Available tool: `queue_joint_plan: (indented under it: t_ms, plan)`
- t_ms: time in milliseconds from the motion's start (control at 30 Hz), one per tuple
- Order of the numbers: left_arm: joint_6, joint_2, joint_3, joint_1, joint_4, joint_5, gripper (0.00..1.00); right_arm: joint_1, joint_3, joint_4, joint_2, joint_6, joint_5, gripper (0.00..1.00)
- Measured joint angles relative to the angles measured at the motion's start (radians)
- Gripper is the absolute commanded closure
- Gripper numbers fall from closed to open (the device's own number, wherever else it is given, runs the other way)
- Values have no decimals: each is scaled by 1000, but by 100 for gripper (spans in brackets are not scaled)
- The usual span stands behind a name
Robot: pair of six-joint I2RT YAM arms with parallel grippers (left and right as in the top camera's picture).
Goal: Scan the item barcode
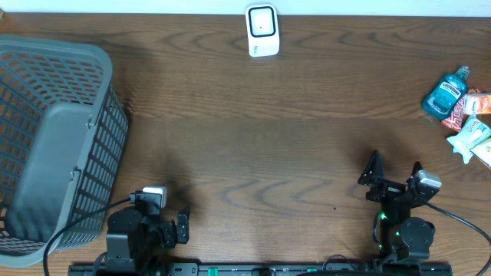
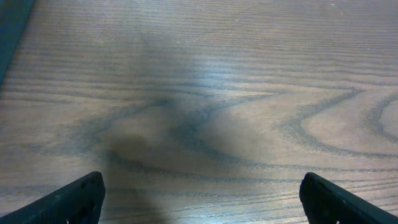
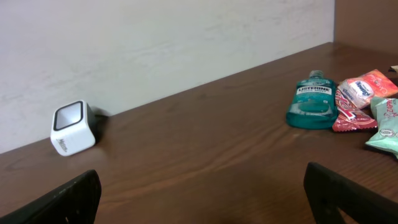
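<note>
- Overhead: on the surface I see a grey basket at 9 o'clock. The white scanner is at 12 o'clock by the far edge. The items are at 2 o'clock: a teal bottle lying flat, with packs bunched against it on its 4 o'clock side. My left hand sits at 7 o'clock, just beside the basket. My right hand sits at 5 o'clock, fingers spread wide with nothing between them. Both hands are well apart from the items.
- Left wrist: only bare wood grain lies ahead. The left hand shows just its two dark fingertips, one in each bottom corner. It is spread fully and holds nothing.
- Right wrist: the right hand is just as wide and just as empty. The scanner stands at 9 o'clock, near the pale wall. The bottle lies label-up at 2 o'clock, with red and orange packs touching it on its 3 o'clock side.
</note>
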Motion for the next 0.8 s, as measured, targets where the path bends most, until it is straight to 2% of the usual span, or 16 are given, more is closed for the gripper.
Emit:
queue_joint_plan:
  t_ms: [633, 700, 800]
  plan:
    - [0, 0, 0, 0, 8, 0, 0, 0, 0, 0, 0, 0, 0, 1]
    - [0, -1, -4, 0, 78, 0, 1, 0, 0, 0, 0, 0, 0, 1]
    - [1, -15, -31, 0, 266, 0, 0, 0, 0, 0, 0, 0, 0, 1]
